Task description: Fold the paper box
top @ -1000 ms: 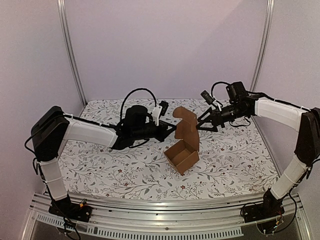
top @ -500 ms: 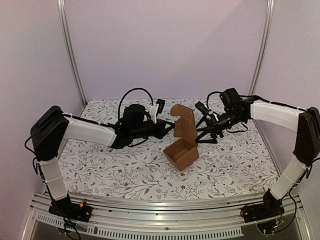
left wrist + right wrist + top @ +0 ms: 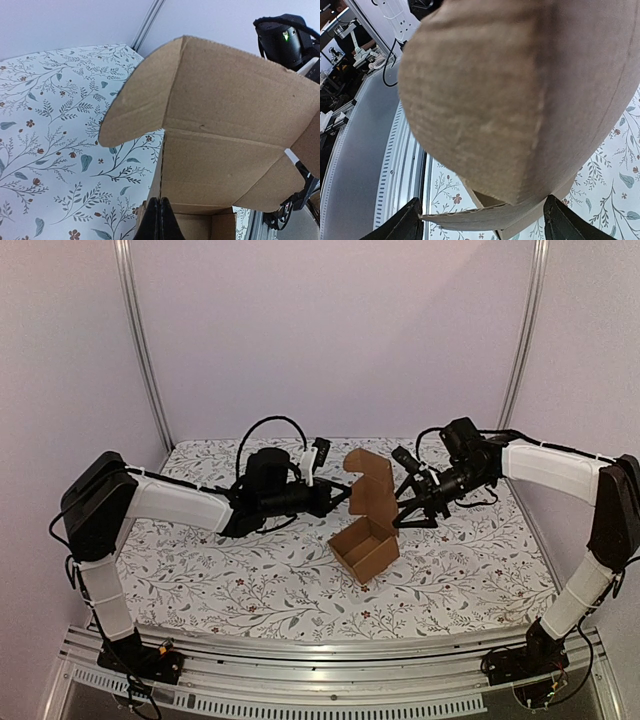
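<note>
Paper box: the paper box [image 3: 366,546] is sitting near the middle of the table [image 3: 200,570], between my two arms, its tray open upward and one corner pointing toward my bases.
Lid: the lid [image 3: 372,490] is standing up from the tray's far wall, leaning slightly, with the inside of the tray showing below it in my left wrist view.
Left flap: a rounded side flap [image 3: 140,107] is sticking out from the lid's left edge, bent along its crease toward my left camera.
Left gripper: I am holding my left gripper [image 3: 342,502] clenched, the fingers [image 3: 159,220] pressed flat together with nothing showing between them. The tip is pointing at the lid's upright left edge just below the left flap; I cannot tell whether it is touching the cardboard.
Right gripper: I am holding my right gripper [image 3: 402,508] released, its fingers [image 3: 400,225] spread wide at the lid's right side.
Right flap: the lid's other rounded flap [image 3: 490,100] is filling my right wrist view and hanging between my spread fingers; neither finger is clamping it, and I cannot tell whether either is brushing it.
Table: a cloth with a leaf and flower print is covering it.
Rail: a metal rail [image 3: 320,660] is running along the near edge, carrying both my bases.
</note>
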Action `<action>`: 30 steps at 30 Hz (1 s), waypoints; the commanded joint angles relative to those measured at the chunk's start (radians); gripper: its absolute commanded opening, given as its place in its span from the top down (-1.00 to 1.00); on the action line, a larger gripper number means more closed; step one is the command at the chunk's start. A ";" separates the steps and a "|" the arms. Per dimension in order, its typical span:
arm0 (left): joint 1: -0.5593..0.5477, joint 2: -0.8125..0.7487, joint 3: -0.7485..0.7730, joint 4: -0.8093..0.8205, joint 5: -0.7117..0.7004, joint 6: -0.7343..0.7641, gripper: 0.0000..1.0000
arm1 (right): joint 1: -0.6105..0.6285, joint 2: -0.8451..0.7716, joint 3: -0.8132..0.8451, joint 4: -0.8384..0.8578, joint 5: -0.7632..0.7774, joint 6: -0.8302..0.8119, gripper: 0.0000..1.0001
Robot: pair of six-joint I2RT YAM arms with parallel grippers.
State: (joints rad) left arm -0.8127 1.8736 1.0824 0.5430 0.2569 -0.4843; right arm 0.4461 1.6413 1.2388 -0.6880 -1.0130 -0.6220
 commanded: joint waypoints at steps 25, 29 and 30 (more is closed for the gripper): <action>0.001 -0.026 -0.023 0.046 0.030 -0.037 1.00 | 0.006 0.024 0.068 0.042 0.110 0.113 -0.40; -0.011 -0.022 -0.016 0.045 0.029 -0.035 1.00 | 0.008 0.024 0.062 0.085 0.151 0.163 -0.34; -0.014 -0.022 -0.015 0.043 0.030 -0.033 1.00 | 0.008 0.027 0.063 0.090 0.160 0.170 -0.29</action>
State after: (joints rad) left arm -0.8143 1.8736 1.0683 0.5648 0.2840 -0.5140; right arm 0.4469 1.6691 1.3140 -0.6792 -0.9169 -0.5362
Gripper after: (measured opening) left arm 0.010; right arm 0.674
